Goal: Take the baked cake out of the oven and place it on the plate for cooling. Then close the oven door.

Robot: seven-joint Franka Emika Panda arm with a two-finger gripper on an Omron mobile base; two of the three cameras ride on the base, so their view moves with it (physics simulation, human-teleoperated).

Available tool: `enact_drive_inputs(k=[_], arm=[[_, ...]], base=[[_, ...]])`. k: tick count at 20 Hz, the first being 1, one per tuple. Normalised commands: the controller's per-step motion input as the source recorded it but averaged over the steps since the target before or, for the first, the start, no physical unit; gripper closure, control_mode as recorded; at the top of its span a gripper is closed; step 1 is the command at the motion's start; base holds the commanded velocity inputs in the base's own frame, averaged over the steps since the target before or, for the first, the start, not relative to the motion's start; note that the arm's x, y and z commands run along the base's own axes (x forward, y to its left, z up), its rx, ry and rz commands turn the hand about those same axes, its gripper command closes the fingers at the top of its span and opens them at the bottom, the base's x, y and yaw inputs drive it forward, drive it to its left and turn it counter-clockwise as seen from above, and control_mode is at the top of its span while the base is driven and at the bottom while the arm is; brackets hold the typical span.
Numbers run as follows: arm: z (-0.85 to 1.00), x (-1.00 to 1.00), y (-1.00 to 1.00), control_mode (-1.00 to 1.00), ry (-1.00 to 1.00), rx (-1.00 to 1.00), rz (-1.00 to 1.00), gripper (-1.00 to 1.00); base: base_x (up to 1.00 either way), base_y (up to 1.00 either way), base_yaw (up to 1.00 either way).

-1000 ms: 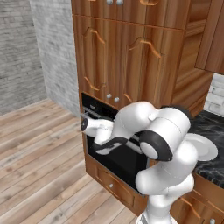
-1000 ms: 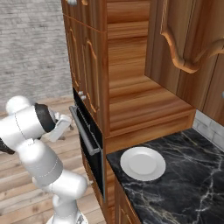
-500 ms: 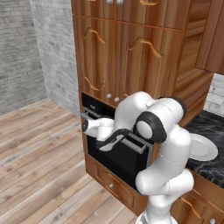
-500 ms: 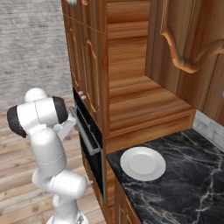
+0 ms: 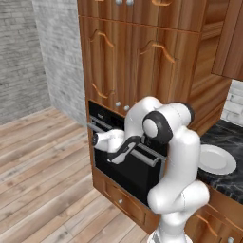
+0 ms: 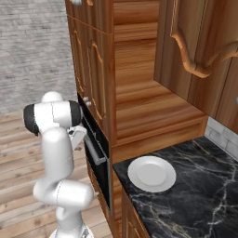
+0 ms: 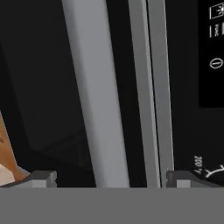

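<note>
The black oven sits in the wood cabinetry with its oven door shut, so the baked cake is hidden. My gripper is at the middle of the door's long silver bar handle. In the hand view the handle runs between my two fingertips, with the gripper open around it and gaps on both sides. The white plate lies bare on the black marble counter to the oven's right, also seen as the plate behind my arm.
Brown wooden cabinet doors rise above the oven and a drawer front sits below it. The oven's control panel lies just beside the handle. Open wood floor stretches to the left. A wooden wall cabinet hangs over the counter.
My arm's elbow and upper links have swung up and in toward the oven. The hand has moved in to the handle's middle with its jaws open.
</note>
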Motion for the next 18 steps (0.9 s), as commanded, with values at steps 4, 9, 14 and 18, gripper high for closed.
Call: enact_drive_inputs(k=[4,9,14,18], arm=[[-0.31,0.30,-0.14,-1.00,0.00,-0.02,0.00,-1.00],[-0.32,0.31,-0.09,-1.00,0.00,-0.01,0.00,-1.00],[-0.32,0.31,-0.09,-1.00,0.00,0.00,0.00,-1.00],[-0.36,0.24,-0.01,-1.00,0.00,0.00,0.00,-1.00]], base=[[0.00,0.00,0.00],[0.00,0.00,0.00],[0.00,0.00,0.00],[0.00,0.00,0.00]])
